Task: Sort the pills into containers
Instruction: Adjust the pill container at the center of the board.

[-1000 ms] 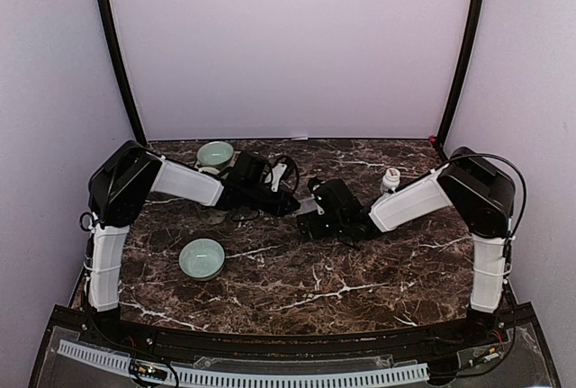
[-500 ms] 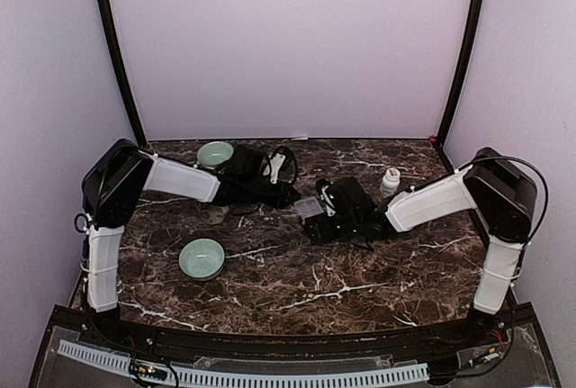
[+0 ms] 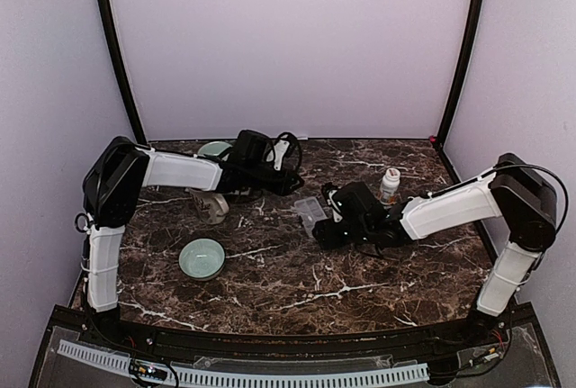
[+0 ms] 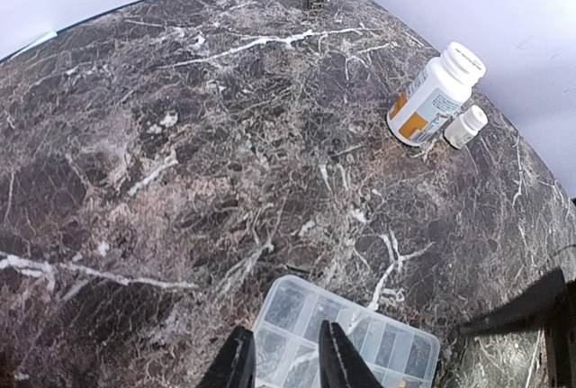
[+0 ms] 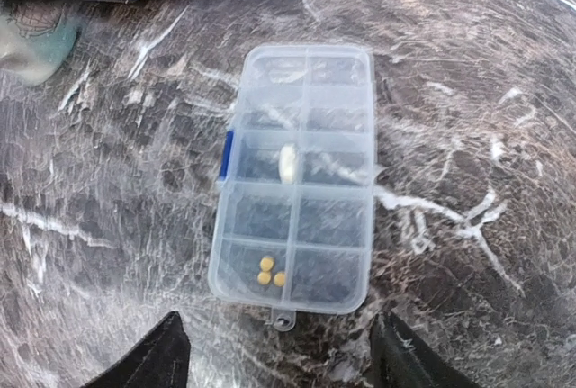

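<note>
Box (image 3: 310,212) bared mid-table as the arms trade places.
It holds three yellow pills (image 5: 271,271) in a near corner cell and a white pill (image 5: 288,163) at its middle. The left gripper (image 4: 286,332) has backed off, fingers barely parted and empty. The right gripper (image 5: 279,334) has slid in at the near end, spread wide, probably to take over.

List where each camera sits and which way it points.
Top: above and behind the bases, looking down on the table; left arm and right arm show.
Left wrist: low over the table, facing right toward two bottles; its fingers show.
Right wrist: over the pill box, looking down; its fingers show.
Shared: both wrist views hold the pill box.
</note>
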Available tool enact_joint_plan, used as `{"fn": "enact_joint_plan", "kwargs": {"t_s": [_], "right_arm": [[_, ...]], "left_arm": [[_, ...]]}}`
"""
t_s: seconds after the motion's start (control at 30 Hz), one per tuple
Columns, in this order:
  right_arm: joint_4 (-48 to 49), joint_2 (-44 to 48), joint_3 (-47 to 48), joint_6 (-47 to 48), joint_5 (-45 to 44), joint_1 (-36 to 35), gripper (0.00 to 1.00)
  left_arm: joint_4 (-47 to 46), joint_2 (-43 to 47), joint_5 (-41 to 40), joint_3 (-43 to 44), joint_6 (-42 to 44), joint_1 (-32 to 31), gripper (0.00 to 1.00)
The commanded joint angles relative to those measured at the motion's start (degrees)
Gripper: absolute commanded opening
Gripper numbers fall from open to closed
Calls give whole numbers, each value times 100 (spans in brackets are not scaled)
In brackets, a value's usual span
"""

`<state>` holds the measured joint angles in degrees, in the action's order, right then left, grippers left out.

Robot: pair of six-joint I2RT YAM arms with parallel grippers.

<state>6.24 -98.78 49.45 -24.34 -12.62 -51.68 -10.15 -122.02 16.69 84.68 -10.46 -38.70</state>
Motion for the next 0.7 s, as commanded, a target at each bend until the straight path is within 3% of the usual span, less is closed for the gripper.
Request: {"fn": "enact_joint_plan", "kwargs": {"t_s": [0.0,0.13,0.67], "right_arm": [[-72,-26,-104,-434,-208,-183,32],[-55,-282,-107,-600,-174,-224,0],[104,-915,126,-711,-269,30,0]], "left_arm": [[504,-236,-28,396,214,56,26],[829,-487,55,740,270,60,26],[1678,-1228,189,1553,336,5,24]]}}
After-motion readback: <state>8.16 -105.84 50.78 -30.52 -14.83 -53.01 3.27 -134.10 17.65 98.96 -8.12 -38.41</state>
